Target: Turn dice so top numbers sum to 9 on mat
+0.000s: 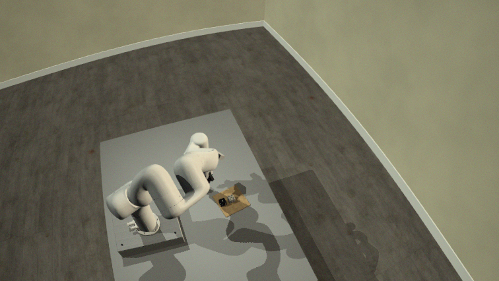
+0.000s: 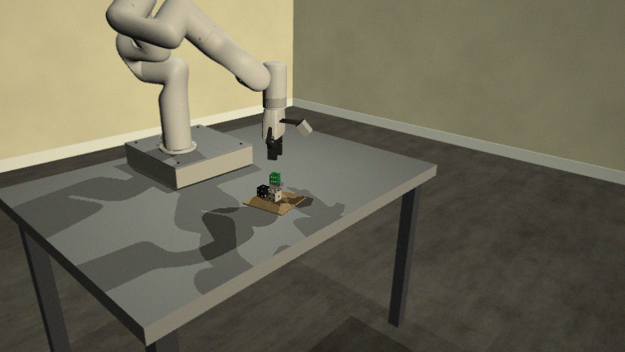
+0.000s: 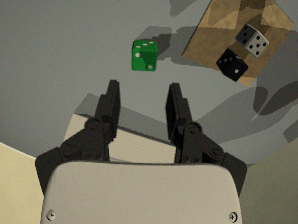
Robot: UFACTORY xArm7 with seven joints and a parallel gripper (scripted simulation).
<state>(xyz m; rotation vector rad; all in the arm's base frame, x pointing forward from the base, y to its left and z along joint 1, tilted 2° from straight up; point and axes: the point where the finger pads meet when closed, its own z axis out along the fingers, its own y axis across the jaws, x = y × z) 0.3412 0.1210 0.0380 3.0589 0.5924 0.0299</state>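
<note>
Because the green die (image 3: 144, 55) lies on the bare table (image 3: 60, 23), just off the mat (image 3: 213, 30) and apart from it, treat fetching it as the likely step in hand. Note the black die (image 3: 232, 64) and the white die (image 3: 253, 39) side by side on the mat, close enough to touch or nearly so. Note too the gripper (image 3: 143, 87) hanging well above the green die, about half open and holding nothing. Read the green die's upper face before committing; too small to tell surely from these views. Line the fingers up square with two opposite faces, widen them enough to pass, then descend straight so neither tip nudges the cube. Grip at mid-height, lift cleanly, and pick the wrist turn that brings up whichever number completes nine. Set it down flat on open mat, well away from the other two, and release gently.
</note>
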